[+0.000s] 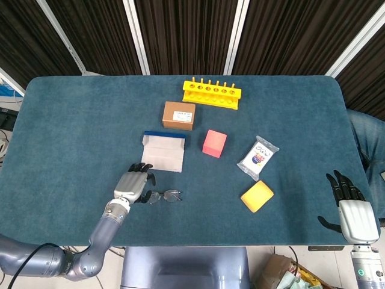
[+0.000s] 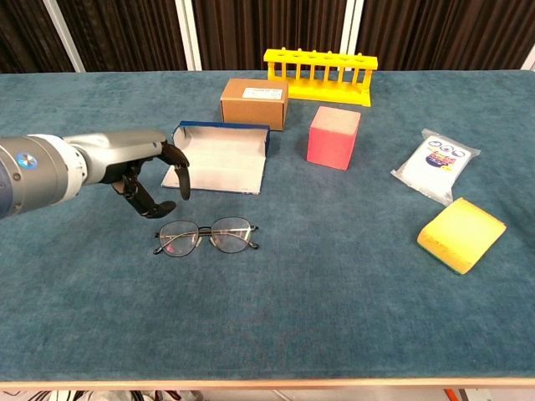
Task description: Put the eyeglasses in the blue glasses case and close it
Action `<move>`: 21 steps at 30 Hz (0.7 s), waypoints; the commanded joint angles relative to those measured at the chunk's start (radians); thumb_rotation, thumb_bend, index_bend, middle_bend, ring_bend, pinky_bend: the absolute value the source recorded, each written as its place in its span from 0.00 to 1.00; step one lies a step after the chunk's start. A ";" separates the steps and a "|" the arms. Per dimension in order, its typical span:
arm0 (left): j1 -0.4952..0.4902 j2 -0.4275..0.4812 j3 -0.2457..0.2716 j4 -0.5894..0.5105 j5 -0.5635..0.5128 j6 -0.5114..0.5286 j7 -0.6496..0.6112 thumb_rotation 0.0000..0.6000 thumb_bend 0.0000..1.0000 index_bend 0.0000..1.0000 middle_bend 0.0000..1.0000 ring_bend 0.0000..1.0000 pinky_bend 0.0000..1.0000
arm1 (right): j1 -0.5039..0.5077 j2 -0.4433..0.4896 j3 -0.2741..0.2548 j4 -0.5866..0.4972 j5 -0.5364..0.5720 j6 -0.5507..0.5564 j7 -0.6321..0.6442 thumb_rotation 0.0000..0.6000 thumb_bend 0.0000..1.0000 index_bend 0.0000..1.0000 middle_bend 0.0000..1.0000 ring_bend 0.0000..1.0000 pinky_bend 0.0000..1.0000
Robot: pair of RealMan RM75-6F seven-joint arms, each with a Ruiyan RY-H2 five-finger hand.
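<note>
The eyeglasses point(image 2: 206, 236) point(image 1: 163, 196) lie flat on the blue cloth near the table's front, thin dark frame, lenses up. Behind them the blue glasses case point(image 2: 219, 156) point(image 1: 163, 151) lies open, its pale grey inside showing. My left hand point(image 2: 153, 175) point(image 1: 133, 184) hovers just above and left of the eyeglasses, fingers apart and curved downward, holding nothing. At the table's front right corner my right hand point(image 1: 350, 209) hovers with fingers spread and empty; the chest view does not show it.
A brown cardboard box point(image 2: 254, 103) stands behind the case, a pink cube point(image 2: 333, 137) to its right. A yellow tube rack point(image 2: 318, 76) lines the back. A white packet point(image 2: 436, 165) and a yellow sponge point(image 2: 461, 234) lie on the right side.
</note>
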 commanded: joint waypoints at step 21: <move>0.001 -0.122 0.009 0.101 0.036 0.003 0.025 1.00 0.30 0.42 0.10 0.00 0.00 | 0.003 0.006 0.003 -0.003 0.007 -0.007 0.004 1.00 0.13 0.00 0.00 0.10 0.22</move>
